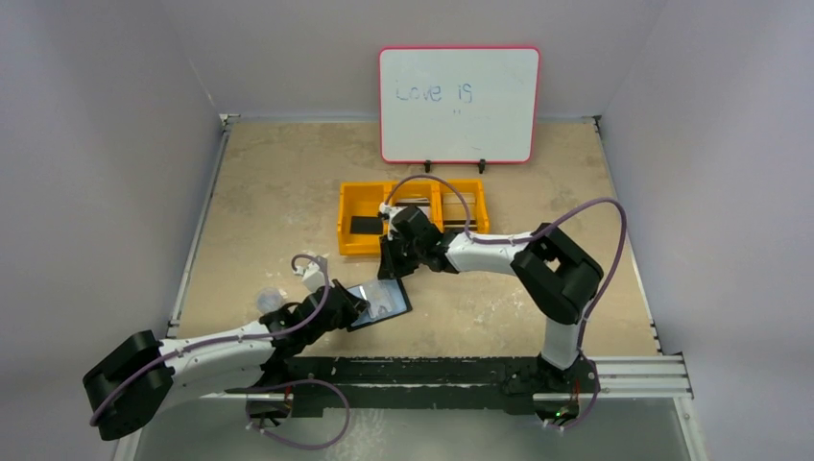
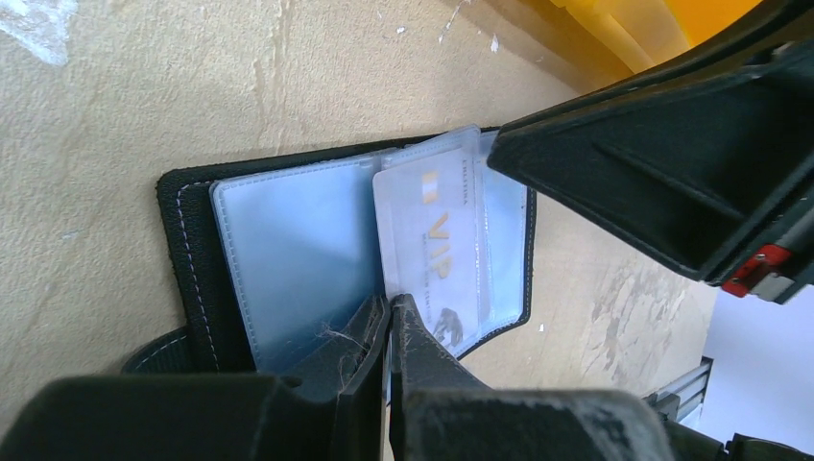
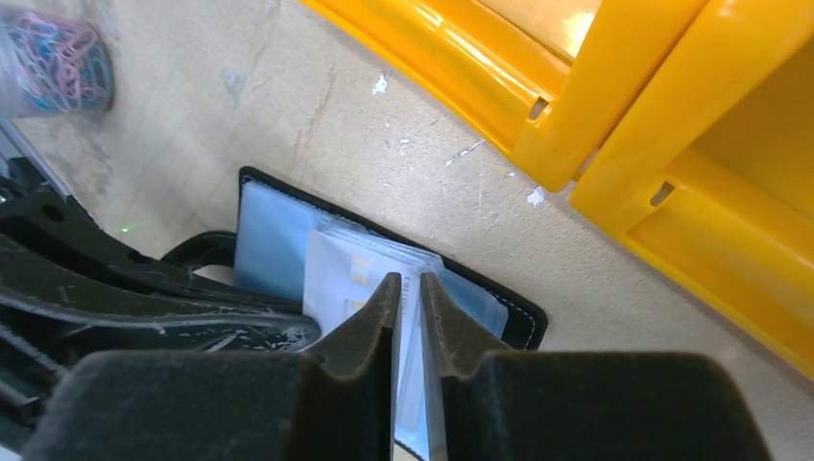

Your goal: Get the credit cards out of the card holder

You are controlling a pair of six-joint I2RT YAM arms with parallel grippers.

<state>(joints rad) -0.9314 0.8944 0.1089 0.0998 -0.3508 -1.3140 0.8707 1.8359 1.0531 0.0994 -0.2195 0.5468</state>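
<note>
1. Centrally on the bench [image 1: 278,192], the card holder [image 1: 394,300] lies open, inside face up. It's a black bifold w/ pale clear pocket leaves. One credit card [image 2: 432,240], whitish and printed "VIP", sits among the leaves by the fold.
2. Yellow tray [image 1: 347,216] stands just beyond the holder, w/ 3 compts side by side. The left compt holds a small flat black rectangle [image 1: 365,225]. The other two are partly hidden by the right arm, so contents can't be told.
3. Clear cup of coloured paper clips [image 3: 53,58] stands on the bench beside the left arm, apart from the holder.
4. Card's long axis runs crosswise to the left arm's fingers, from the holder's front edge across to its tray-side edge. In the top view the holder sits skewed to the bench edges.
5. Left gripper [image 2: 389,312]: jaws pressed together. The tips are well in over the holder, at the card's left long edge.
6. Right gripper [image 3: 408,288]: jaws a narrow slit apart, over the card's tray-side end. Pale card shows through the slit; can't tell if the pads touch it.
7. Whiteboard [image 1: 459,104] stands upright at the back of the bench, w/ "Love is" written on it.
</note>
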